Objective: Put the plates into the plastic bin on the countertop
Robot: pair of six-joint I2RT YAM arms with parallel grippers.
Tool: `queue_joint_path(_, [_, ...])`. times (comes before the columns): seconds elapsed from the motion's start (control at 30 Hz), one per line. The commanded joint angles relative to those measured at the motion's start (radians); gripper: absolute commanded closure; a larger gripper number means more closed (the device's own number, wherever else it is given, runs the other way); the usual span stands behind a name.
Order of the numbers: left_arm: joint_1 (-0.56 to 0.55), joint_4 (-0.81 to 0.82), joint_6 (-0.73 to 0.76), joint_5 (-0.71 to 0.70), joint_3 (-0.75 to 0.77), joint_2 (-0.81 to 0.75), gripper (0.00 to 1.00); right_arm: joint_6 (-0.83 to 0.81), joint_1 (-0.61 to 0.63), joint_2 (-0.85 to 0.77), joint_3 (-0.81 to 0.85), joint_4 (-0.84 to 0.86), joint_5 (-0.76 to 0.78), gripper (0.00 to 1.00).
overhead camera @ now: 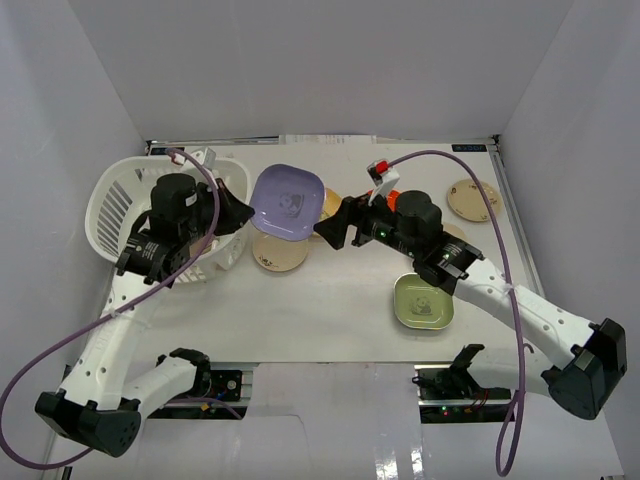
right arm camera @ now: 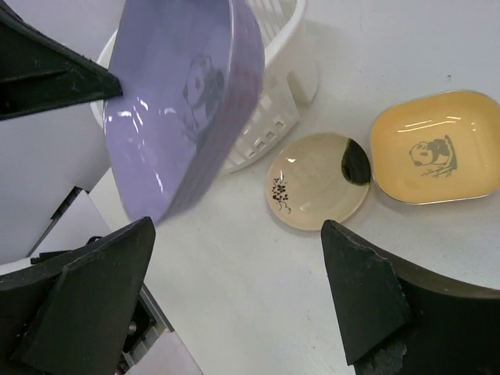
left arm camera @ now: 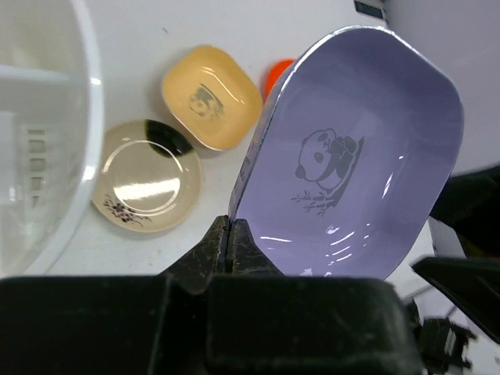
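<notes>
Above the countertop, toward 12 o'clock of its middle in the top view, the lavender plate hangs tilted in the air between the two arms. The left gripper has its jaws pinched tight on that plate's near rim, at 9 o'clock of the plate. The right gripper, at 3 o'clock of the plate, stands with its jaws spread wide and nothing between them; the plate sits off to 11 o'clock of them in its own view.

The plastic bin lies at 9 o'clock of the held plate, with the left arm across it. What shows of its inside is white rib and, beside the left arm, a patch of a brown plate.

By my reading the task is early. One plate is lifted but not yet over the bin, and these sit on the counter:
- a cream plate, at 6 o'clock of the held one
- a yellow plate, touching the cream one or nearly so
- an orange-red plate, mostly hidden
- a green plate, at 4 o'clock
- a brown round plate, at 2 o'clock

No brand or words can be read. Lavender, yellow and green carry a panda print and the cream one a dark flower sprig; a blue strip at the back edge is too small to read
</notes>
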Motion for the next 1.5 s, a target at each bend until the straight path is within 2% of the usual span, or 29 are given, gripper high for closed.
queue_joint_path(0.0, [-0.001,0.003,-0.039,-0.221,0.068,-0.005,1.0,-0.008,-0.015,-0.085,-0.024,0.028,-0.002,0.06])
queue_joint_path(0.07, [0.0,-0.056,-0.031,-0.35,0.097,0.014,1.0,-0.011,-0.021,-0.131,-0.042,0.022,0.014,0.04])
queue_joint_path(0.1, [0.01,-0.068,-0.036,-0.464,0.095,0.021,1.0,-0.014,-0.021,-0.147,-0.053,0.019,0.018,0.04])
queue_joint_path(0.17, [0.058,-0.057,-0.045,-0.531,0.066,0.029,1.0,-0.017,-0.022,-0.165,-0.088,0.014,0.022,0.04])
queue_joint_path(0.27, [0.205,-0.011,-0.073,-0.38,0.042,0.041,1.0,-0.022,-0.022,-0.173,-0.145,0.0,0.021,0.04])
queue_joint_path(0.3, [0.299,0.001,-0.073,-0.333,0.036,0.049,1.0,-0.022,-0.022,-0.174,-0.162,-0.001,0.024,0.04])
queue_joint_path(0.37, [0.411,0.013,-0.071,-0.338,0.02,0.087,1.0,-0.023,-0.022,-0.186,-0.211,0.002,0.042,0.04])
queue_joint_path(0.47, [0.511,0.025,-0.074,-0.315,0.0,0.129,1.0,-0.026,-0.021,-0.196,-0.268,0.013,0.047,0.04])
queue_joint_path(0.7, [0.623,0.078,-0.131,-0.315,-0.092,0.209,1.0,-0.022,-0.022,-0.193,-0.348,0.054,0.013,0.05])
queue_joint_path(0.93, [0.629,0.096,-0.14,-0.36,-0.127,0.295,1.0,-0.028,-0.021,-0.199,-0.38,0.066,-0.007,0.05])
queue_joint_path(0.97, [0.629,0.099,-0.139,-0.351,-0.13,0.296,0.96,-0.029,-0.021,-0.202,-0.384,0.066,-0.007,0.05])
queue_joint_path(1.0, [0.628,0.105,-0.136,-0.344,-0.138,0.298,0.87,-0.031,-0.021,-0.206,-0.389,0.068,-0.004,0.05])
queue_joint_path(1.03, [0.629,0.107,-0.134,-0.34,-0.138,0.296,0.76,-0.032,-0.022,-0.205,-0.389,0.068,-0.002,0.05])
queue_joint_path(1.07, [0.629,0.105,-0.129,-0.337,-0.135,0.295,0.58,-0.034,-0.021,-0.203,-0.389,0.068,-0.001,0.05])
queue_joint_path(1.2, [0.629,0.116,-0.125,-0.288,-0.115,0.261,0.3,-0.032,-0.022,-0.185,-0.378,0.068,0.042,0.06])
queue_joint_path(1.27, [0.628,0.128,-0.122,-0.243,-0.103,0.226,0.23,-0.003,-0.022,-0.141,-0.365,0.103,0.143,0.1])
queue_joint_path(1.3, [0.626,0.133,-0.12,-0.205,-0.096,0.215,0.16,0.007,-0.024,-0.08,-0.357,0.117,0.18,0.13])
queue_joint_path(1.33, [0.625,0.136,-0.122,-0.19,-0.092,0.203,0.15,0.017,-0.028,-0.04,-0.34,0.123,0.252,0.15])
queue_joint_path(1.4, [0.605,0.148,-0.116,-0.099,-0.086,0.157,0.13,0.061,-0.042,0.08,-0.277,0.134,0.338,0.26])
queue_joint_path(1.47, [0.587,0.157,-0.1,-0.047,-0.087,0.103,0.13,0.109,-0.065,0.157,-0.21,0.148,0.366,0.34])
